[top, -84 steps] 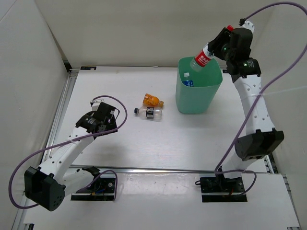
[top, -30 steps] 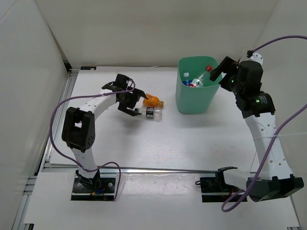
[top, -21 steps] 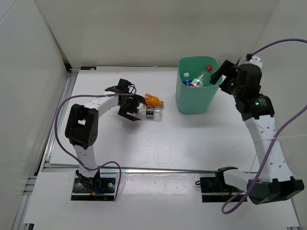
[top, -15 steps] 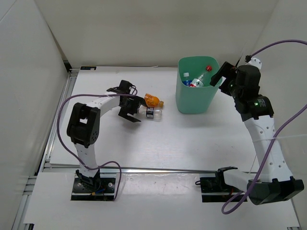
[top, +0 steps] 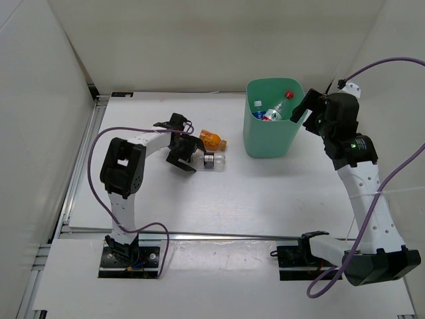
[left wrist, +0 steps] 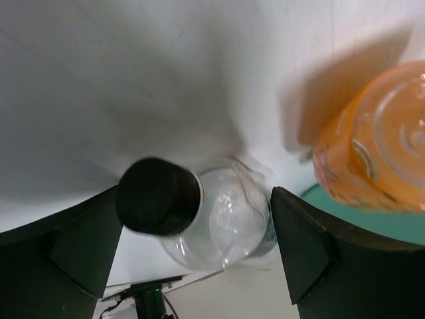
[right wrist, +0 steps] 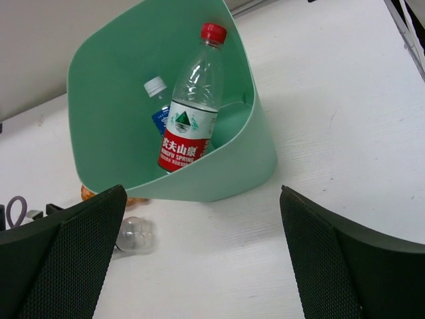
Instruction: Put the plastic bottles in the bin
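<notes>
straddles the black-capped bottle (top: pixel 210 160) mid-frame with the left gripper (left wrist: pixel 196 222), jaws wide for the pinch, nothing gripped. parks the right gripper (right wrist: pixel 202 256) beside the mint-green bin (right wrist: pixel 226 169) at upper right, wide and empty.

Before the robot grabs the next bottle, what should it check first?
1. Left gripper open: ok.
2. Dark-capped bottle lying between its fingers: ok, the cap and neck sit in the gap.
3. Orange bottle out of the grab: cannot tell, it lies close by one finger.
4. Bin upright with room left: ok, only the red-label bottle and the white-capped bottle are inside.
5. Right gripper open, empty and off to the side of the bin: ok.
</notes>
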Controlling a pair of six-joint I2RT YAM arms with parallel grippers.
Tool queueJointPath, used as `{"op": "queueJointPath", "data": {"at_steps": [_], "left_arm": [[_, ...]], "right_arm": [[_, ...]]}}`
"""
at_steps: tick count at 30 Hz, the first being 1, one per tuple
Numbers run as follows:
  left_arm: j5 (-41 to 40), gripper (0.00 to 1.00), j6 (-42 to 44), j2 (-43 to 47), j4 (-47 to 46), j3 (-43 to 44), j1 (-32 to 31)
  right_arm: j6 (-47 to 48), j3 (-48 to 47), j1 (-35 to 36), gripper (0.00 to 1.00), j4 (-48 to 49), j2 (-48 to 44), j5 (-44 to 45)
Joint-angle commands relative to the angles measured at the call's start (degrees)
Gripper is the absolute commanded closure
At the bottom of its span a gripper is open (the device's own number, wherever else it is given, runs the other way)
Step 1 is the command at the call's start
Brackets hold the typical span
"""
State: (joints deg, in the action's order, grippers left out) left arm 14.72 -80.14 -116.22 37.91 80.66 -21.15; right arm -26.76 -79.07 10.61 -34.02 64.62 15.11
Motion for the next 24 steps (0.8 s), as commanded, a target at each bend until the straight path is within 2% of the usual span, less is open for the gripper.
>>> {"op": "queueJointPath", "data": {"at_steps": [1, 10, 14, 15, 19, 24], "left_arm": [[-0.92, 0.01, 0.42, -0.93, 1.46, 2.57, -0.30], [0.22, 0.15, 0.95, -2.69, 2.52, 3.10, -0.83], [0.22, 0.31, 2.00, -2.16, 2.52, 1.87, -0.83], [0.22, 0.39, 2.00, -1.64, 3.04, 1.87, -0.83], [0.22, 0.56, 3.23, -0.50, 3.57, 1.34, -0.83], [0.22, 0.67, 5.95, 2.40, 5.33, 0.11, -0.30]], "right_arm": [[1.80, 0.84, -0.15, 0.01, 1.59, -1.60, 1.23], [1.80, 2.69, -0.15, 0.01, 1.59, -2.13, 1.85], [1.28, 2.69, -0.15, 0.01, 1.59, -2.13, 1.85], [1.28, 2.69, -0.15, 0.01, 1.59, -1.61, 1.85], [0.66, 2.69, -0.15, 0.01, 1.59, -1.60, 1.23], [0.13, 2.69, -0.15, 0.01, 1.59, -1.60, 0.62]]}}
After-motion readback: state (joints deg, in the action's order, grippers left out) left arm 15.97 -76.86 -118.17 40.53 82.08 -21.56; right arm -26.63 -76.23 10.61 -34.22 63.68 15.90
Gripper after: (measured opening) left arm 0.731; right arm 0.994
